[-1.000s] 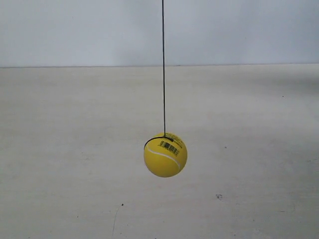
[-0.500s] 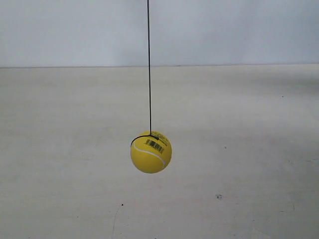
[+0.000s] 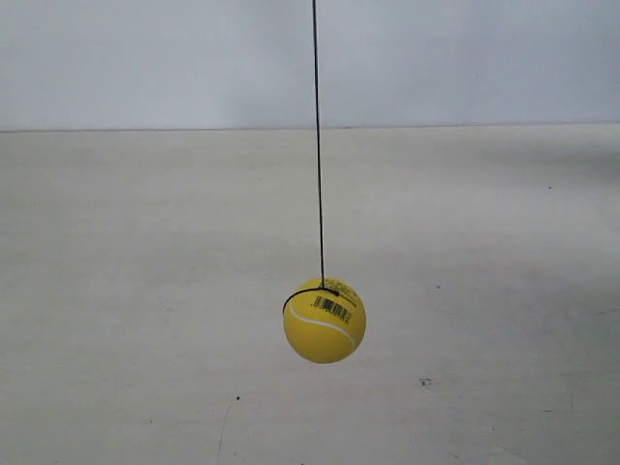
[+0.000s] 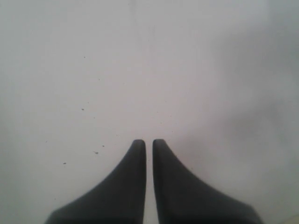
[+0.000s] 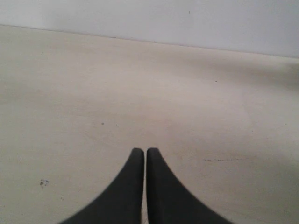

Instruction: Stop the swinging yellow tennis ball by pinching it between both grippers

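– Both pairs of jaws are what we check first. On the left wrist view, our left gripper (image 4: 149, 142) has its jaws drawn in to a thin slit and holds nothing. It sits low in the middle of the frame over a pale speckled surface (image 4: 70, 70).
– And the right wrist view?
– Our right gripper (image 5: 145, 150) looks the same, jaws all but touching and empty, at bottom centre. Beyond it we see the beige tabletop (image 5: 70, 93) and a white wall (image 5: 187, 18) along the top. Neither wrist view shows a ball.
– So where is it?
– Only the exterior view has it. The yellow tennis ball (image 3: 325, 321) hangs on a thin dark string (image 3: 318, 145), a little right of centre and below the middle. Its barcode sticker (image 3: 332, 308) faces us, and the ball is clear above the tabletop. That view shows neither arm.
– Then we judge the task barely begun?
– Yes. Nothing touches the ball, so the whole pinch is ahead of us. We must bring both grippers to opposite sides of it and close in on it together.
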Controlling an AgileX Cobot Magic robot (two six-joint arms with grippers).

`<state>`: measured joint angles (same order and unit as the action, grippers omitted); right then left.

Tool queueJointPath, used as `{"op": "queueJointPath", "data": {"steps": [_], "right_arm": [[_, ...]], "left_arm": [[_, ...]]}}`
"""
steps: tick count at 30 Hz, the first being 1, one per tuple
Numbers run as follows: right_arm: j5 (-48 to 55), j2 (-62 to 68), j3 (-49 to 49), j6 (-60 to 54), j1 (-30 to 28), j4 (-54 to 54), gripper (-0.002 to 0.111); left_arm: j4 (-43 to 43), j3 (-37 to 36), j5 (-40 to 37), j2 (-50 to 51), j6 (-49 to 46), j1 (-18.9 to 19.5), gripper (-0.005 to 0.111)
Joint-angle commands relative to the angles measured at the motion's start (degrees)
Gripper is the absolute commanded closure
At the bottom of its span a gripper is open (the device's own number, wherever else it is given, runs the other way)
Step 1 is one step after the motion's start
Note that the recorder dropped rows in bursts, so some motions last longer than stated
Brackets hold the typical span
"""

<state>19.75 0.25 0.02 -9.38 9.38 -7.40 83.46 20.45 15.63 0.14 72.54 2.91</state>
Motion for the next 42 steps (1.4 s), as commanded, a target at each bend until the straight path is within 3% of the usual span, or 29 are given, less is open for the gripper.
{"op": "queueJointPath", "data": {"steps": [1, 10, 14, 15, 16, 17, 19, 20, 21, 27, 32, 42], "right_arm": [[0.0, -0.3, 0.0, 0.3, -0.2, 0.4, 0.108], [0.0, -0.3, 0.0, 0.3, -0.2, 0.4, 0.108], [0.0, -0.3, 0.0, 0.3, -0.2, 0.4, 0.108], [0.0, -0.3, 0.0, 0.3, -0.2, 0.4, 0.108], [0.0, -0.3, 0.0, 0.3, -0.2, 0.4, 0.108], [0.0, -0.3, 0.0, 0.3, -0.2, 0.4, 0.108], [0.0, -0.3, 0.0, 0.3, -0.2, 0.4, 0.108], [0.0, -0.3, 0.0, 0.3, -0.2, 0.4, 0.108], [0.0, -0.3, 0.0, 0.3, -0.2, 0.4, 0.108], [-0.2, -0.3, 0.0, 0.3, -0.2, 0.4, 0.108], [-0.6, -0.3, 0.0, 0.3, -0.2, 0.4, 0.108], [-0.6, -0.3, 0.0, 0.3, -0.2, 0.4, 0.108]], "left_arm": [[-0.6, -0.1, -0.2, -0.1, 0.3, 0.1, 0.102], [-0.6, -0.1, -0.5, -0.1, -1.1, 0.0, 0.102], [-0.9, -1.9, 0.0, -0.1, -0.6, -2.1, 0.102], [-4.4, -2.9, 0.0, -0.1, -4.5, -2.1, 0.102], [-25.1, -6.7, -1.4, -0.1, -25.0, -2.1, 0.102], [-40.4, -9.0, -2.0, -0.1, -40.6, -2.1, 0.102], [-57.6, -12.8, -3.9, -0.1, -59.5, -2.1, 0.102], [-65.9, -14.2, -9.0, -0.1, -66.7, -2.1, 0.102], [-68.1, -14.5, -13.2, -0.1, -69.1, -2.1, 0.102], [-75.1, -15.6, -36.2, -0.1, -76.1, -2.1, 0.102], [-75.7, -20.5, -34.8, -0.1, -75.2, -2.1, 0.102], [-77.0, -20.5, -33.0, -0.1, -73.9, -2.1, 0.102]]}}
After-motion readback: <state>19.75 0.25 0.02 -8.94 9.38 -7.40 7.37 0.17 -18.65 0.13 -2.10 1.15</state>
